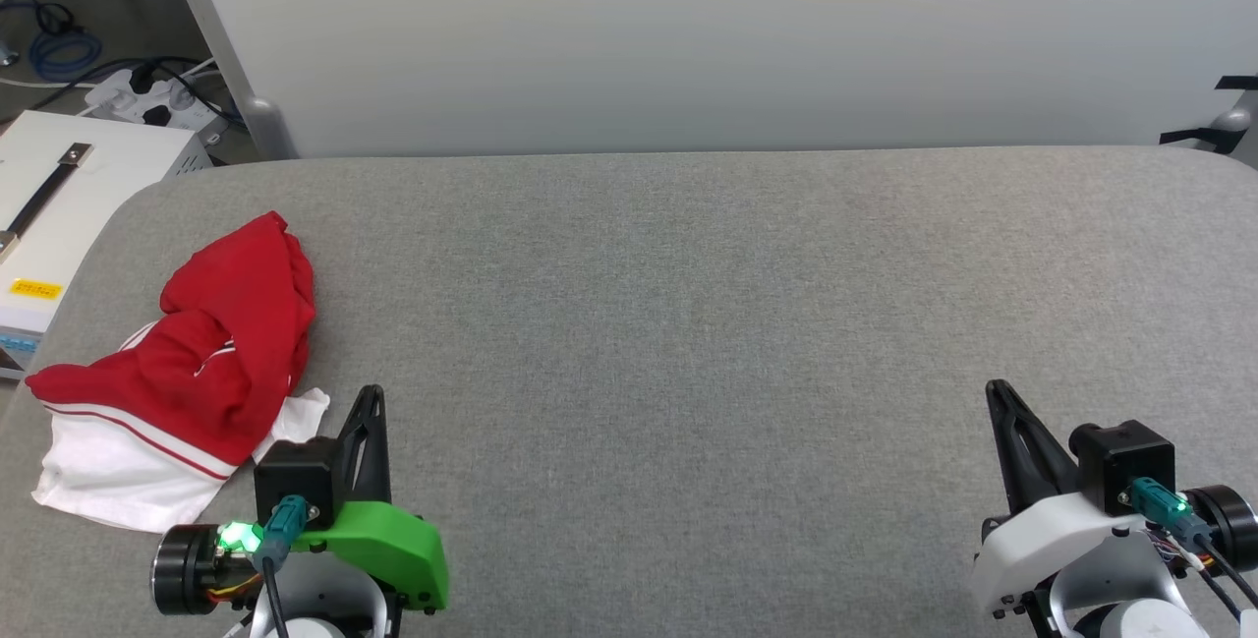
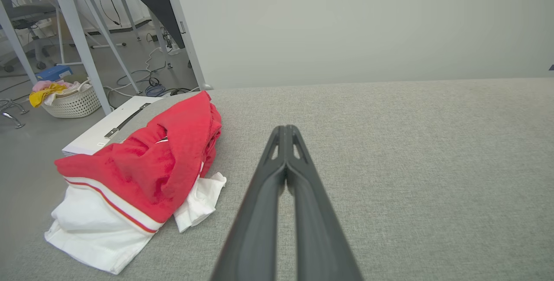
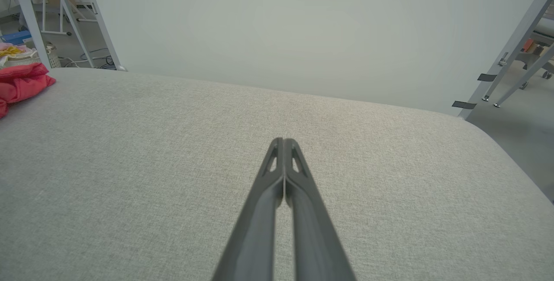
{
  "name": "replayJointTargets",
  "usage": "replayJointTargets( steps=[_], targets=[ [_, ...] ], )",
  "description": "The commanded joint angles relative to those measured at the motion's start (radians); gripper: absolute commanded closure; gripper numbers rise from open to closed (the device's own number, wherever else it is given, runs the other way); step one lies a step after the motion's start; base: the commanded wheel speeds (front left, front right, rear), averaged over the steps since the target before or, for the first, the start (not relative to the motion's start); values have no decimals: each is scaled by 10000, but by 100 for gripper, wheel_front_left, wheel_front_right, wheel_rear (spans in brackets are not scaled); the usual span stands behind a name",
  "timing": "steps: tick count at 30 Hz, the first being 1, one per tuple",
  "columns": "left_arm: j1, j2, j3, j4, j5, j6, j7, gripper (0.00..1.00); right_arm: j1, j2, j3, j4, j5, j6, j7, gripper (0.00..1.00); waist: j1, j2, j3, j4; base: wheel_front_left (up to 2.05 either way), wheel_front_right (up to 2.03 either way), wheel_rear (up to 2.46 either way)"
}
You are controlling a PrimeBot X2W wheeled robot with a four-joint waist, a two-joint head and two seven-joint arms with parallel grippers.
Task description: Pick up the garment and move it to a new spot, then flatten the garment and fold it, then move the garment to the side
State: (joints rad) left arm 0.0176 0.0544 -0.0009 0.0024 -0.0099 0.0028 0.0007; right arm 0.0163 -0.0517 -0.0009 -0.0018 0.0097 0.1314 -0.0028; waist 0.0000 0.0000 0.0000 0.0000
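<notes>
Your left end effector [image 1: 371,394] is clenched, its two dark fingers pressed together tip to tip with nothing between them, held over the grey table [image 1: 688,304]. The garment [image 1: 211,343] lies crumpled just to the left of it and slightly ahead, close beside the fingers but apart from them. It rests in a heap near the table's left edge, with red fabric bunched on top. A white sleeve with red-and-white trim spreads out at the near side, and a small white fold pokes out toward your fingers.

Your right end effector [image 1: 998,390] is clenched and empty too, over bare table. It is well apart from the garment [image 3: 21,84], which lies far off to its left. Past the garment, off the table's left edge, stands a white box [image 1: 59,186]. Farther out on the floor is a white basket [image 2: 73,102] of clothes. A pale partition [image 1: 688,38] rises behind the table's far edge.
</notes>
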Motion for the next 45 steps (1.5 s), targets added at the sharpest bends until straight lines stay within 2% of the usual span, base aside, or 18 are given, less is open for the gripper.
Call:
replayJointTargets(
  steps=[1, 28, 29, 45],
  targets=[
    [-176, -42, 9, -24, 99, -28, -7, 100, -163, 15, 9, 18, -97, -7, 28, 100, 0, 0, 0, 0, 0, 0, 0],
    [-176, -42, 9, -24, 99, -28, -7, 100, -163, 15, 9, 18, -97, -7, 28, 100, 0, 0, 0, 0, 0, 0, 0],
    [4, 2, -2, 0, -4, 0, 0, 0, 2, 0, -2, 0, 6, 0, -2, 0, 0, 0, 0, 0, 0, 0, 0],
    [17, 7, -175, -96, -6, 286, -278, 0, 33, 0, -177, -213, 332, -1, -277, 0, 0, 0, 15, 0, 0, 0, 0]
  ],
)
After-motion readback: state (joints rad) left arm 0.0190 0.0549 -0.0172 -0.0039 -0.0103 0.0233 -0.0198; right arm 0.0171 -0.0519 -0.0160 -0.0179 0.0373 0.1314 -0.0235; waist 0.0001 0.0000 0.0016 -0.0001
